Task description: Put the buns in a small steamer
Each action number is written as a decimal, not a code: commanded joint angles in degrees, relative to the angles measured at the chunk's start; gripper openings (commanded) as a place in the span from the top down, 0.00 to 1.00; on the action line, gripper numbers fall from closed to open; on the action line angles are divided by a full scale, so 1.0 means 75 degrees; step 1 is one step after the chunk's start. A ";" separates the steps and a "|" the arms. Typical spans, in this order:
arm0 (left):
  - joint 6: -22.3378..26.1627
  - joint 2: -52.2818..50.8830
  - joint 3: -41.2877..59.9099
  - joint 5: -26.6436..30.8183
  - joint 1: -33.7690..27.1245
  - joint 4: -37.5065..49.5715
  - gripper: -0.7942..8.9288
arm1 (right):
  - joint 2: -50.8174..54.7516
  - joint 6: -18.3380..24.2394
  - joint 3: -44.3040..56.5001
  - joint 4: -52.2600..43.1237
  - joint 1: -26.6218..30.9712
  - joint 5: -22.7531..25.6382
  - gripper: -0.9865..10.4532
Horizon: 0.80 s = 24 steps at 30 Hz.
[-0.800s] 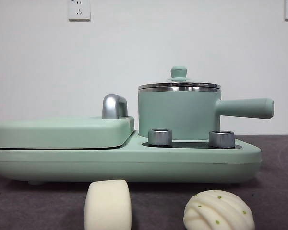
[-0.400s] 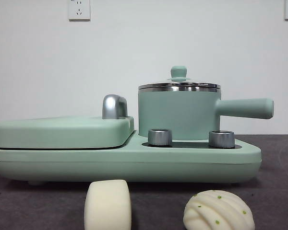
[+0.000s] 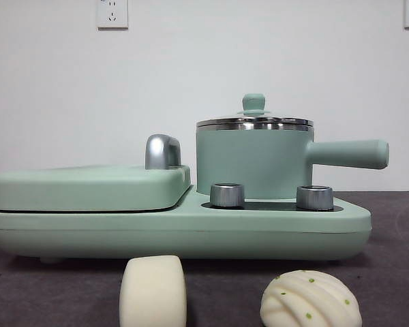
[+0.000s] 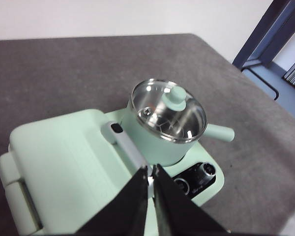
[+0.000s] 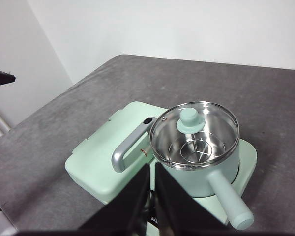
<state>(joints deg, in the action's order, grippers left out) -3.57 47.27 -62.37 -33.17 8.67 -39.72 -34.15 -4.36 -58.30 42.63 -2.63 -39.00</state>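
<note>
Two buns lie on the dark table in front of the appliance in the front view: a smooth cylindrical bun (image 3: 153,291) and a round ridged bun (image 3: 311,300) with green specks. The small steamer (image 3: 253,162), a mint-green pot with a side handle, stands on the appliance's right half under its glass lid (image 3: 253,121). It also shows in both wrist views, steamer (image 4: 167,118) and steamer (image 5: 194,135), with a metal rack inside. My left gripper (image 4: 150,173) and right gripper (image 5: 152,170) hover high above the appliance, both shut and empty. Neither arm shows in the front view.
A flat mint-green griddle lid (image 3: 88,187) with a chrome handle (image 3: 162,151) covers the appliance's left half. Two metal knobs (image 3: 227,195) sit on the base (image 3: 191,235) in front of the pot. The pot's handle (image 3: 347,154) sticks out to the right.
</note>
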 commanded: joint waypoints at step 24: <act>0.0574 0.3261 -0.1883 -0.0044 0.1119 0.0627 0.37 | -0.0181 0.0090 -0.0128 -0.0017 -0.0026 0.0023 0.48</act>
<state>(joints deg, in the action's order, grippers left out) -1.26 70.02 -74.35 -33.17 16.45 -35.64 -35.29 -4.27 -58.30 42.74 -2.63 -38.81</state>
